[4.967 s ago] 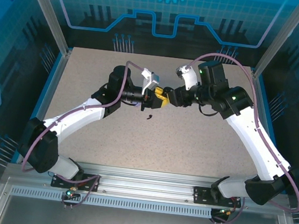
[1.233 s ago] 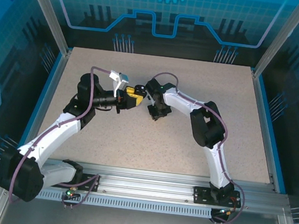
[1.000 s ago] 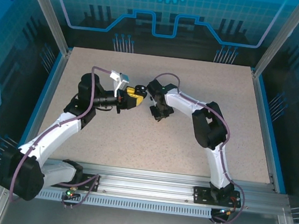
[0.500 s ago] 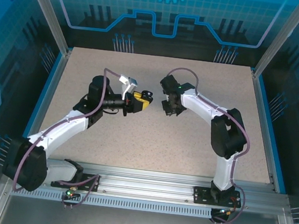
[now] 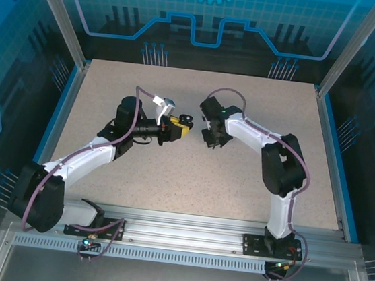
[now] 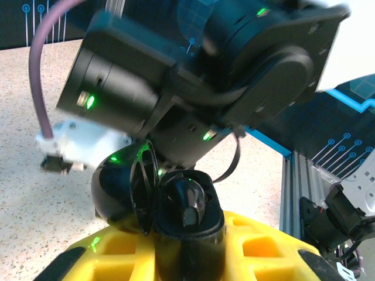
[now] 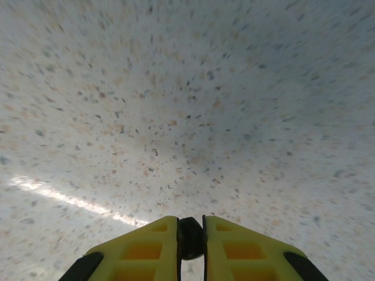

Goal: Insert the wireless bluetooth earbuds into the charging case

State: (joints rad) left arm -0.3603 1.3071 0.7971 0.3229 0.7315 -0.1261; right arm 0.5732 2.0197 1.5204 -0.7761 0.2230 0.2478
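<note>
The right jaws are up off the bench now. A second ago they are pressed down on it just right of the case; since then they lift and swing a little to the right. In the right wrist view they are pressed together on a small black earbud, which is pinched between the yellow tips with speckled bench blurred beyond. No loose black piece shows on the bench where they were working, so the pick looks to have succeeded.

The left jaws shift too, carrying the case rightward and slightly toward the middle of the bench. They are pinching it: the left wrist view shows the case seated between the yellow tips, its lid open and its hollow turned toward the right arm. Something glossy sits in that hollow. It may be the other earbud already home, but I cannot tell.

From above, the two sets of jaws sit across a gap from each other, near but not touching, with the case held clear of the bench and the earbud opposite it.

For the task, this likely means the fetching is over and the insertion comes next. The right jaws need to close the gap and line the earbud's stem up with a free socket. The piece is tiny and held by a thin pinch, so it could twist or slip on contact. Its orientation in the grip is too small to read here.
</note>
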